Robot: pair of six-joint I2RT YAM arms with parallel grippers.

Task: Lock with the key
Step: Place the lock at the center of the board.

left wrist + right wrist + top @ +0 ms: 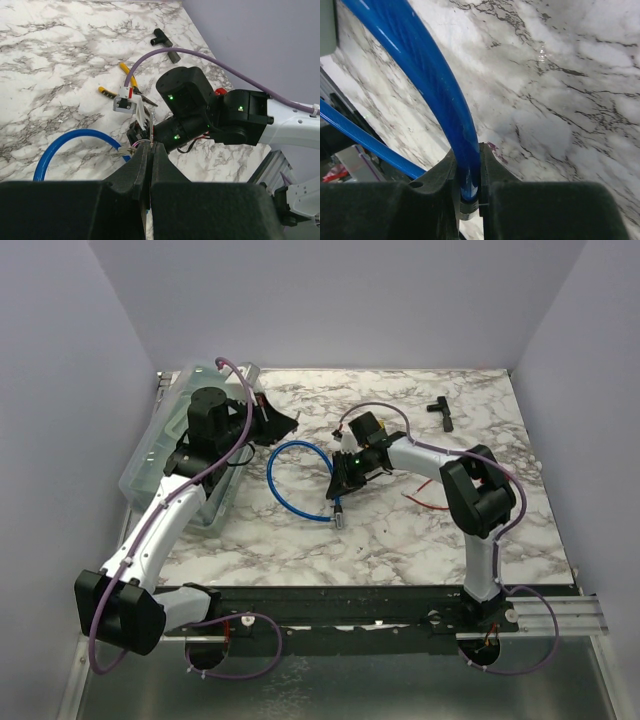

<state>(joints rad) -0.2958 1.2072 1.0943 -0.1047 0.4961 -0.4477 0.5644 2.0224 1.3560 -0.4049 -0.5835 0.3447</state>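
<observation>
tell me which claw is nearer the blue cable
Right. The right claw is clamped on the blue cable itself. The left claw is closed and sits beyond the loop's far side, with no hold on the cable.

The left arm [160, 525] and right arm [480, 565] had smooth white links between bulky black joints [120, 610]. A purple cable [200, 56] looped loosely along each arm, and a white tie [313, 108] bound one to its link. Small green lights [171, 97] glowed on the right arm's black wrist housings. The fingers [132, 172] were matte black, tapering wedges.
</observation>
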